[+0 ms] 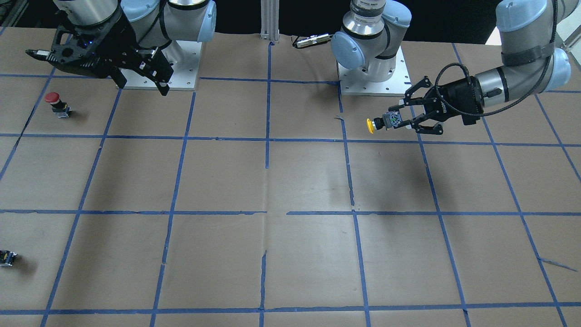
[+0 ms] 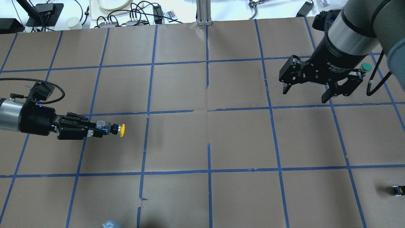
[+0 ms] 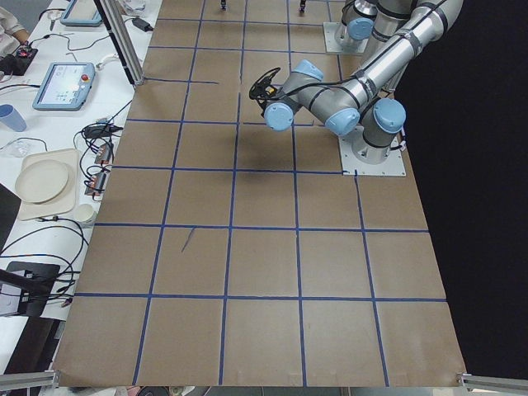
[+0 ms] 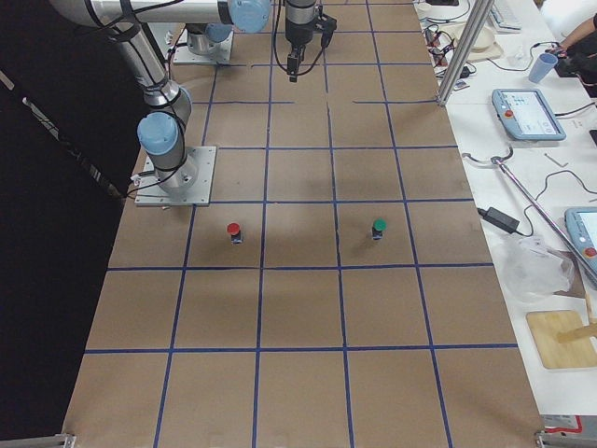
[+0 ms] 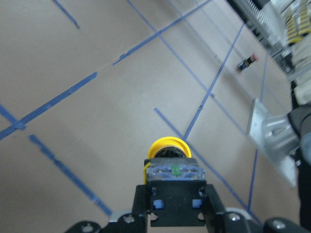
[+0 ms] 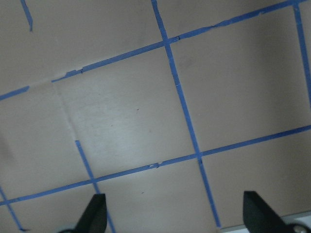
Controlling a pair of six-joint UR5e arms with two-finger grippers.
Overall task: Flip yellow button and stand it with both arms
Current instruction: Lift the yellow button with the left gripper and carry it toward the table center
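Observation:
My left gripper (image 2: 96,130) is shut on the grey body of the yellow button (image 2: 121,130) and holds it sideways above the table, yellow cap pointing toward the table's middle. In the front-facing view the left gripper (image 1: 394,121) and the button's cap (image 1: 371,126) are at the right. The left wrist view shows the button (image 5: 167,147) just past the fingertips (image 5: 210,200). My right gripper (image 2: 305,94) is open and empty, hanging above the table on the far right; it also shows in the front-facing view (image 1: 143,86) and the right wrist view (image 6: 177,213).
A red-capped button (image 1: 53,99) stands near the right arm's base. A green-capped button (image 2: 366,66) stands behind the right gripper. The red-capped button's black-and-yellow body shows at the top view's right edge. Brown paper with a blue tape grid (image 2: 208,110) covers the table.

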